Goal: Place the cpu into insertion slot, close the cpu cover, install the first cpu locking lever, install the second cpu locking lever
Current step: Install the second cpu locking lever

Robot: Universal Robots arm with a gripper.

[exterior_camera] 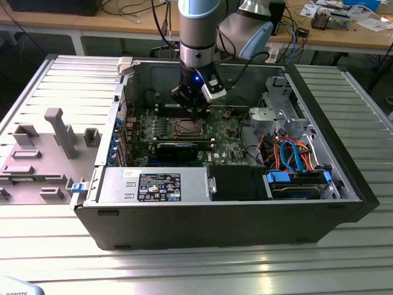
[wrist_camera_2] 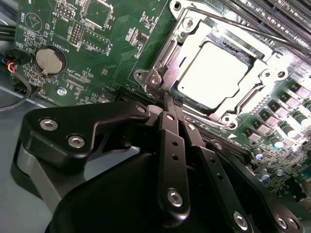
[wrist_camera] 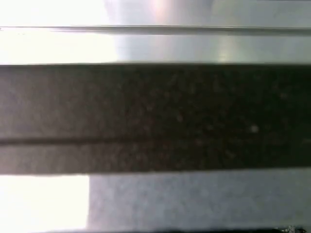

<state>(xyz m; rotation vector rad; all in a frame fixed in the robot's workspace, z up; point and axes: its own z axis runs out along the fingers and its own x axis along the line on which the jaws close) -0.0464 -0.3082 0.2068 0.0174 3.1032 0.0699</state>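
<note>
Open black computer case (exterior_camera: 202, 221) on a ribbed table (exterior_camera: 184, 264) (grey moulded tray (exterior_camera: 43, 153) beside it)

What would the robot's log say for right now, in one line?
cpu: seated in insertion slot | cpu cover: down over it | gripper: shut, tips at socket edge

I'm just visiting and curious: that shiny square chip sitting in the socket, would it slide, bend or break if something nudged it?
The cpu looks like a flat metal-topped slab, so probably stiff and unlikely to tip or roll. The cpu cover frames its edges, so a sideways nudge would likely not shift it. Its smooth, glaring top suggests it could be slippery.
</note>
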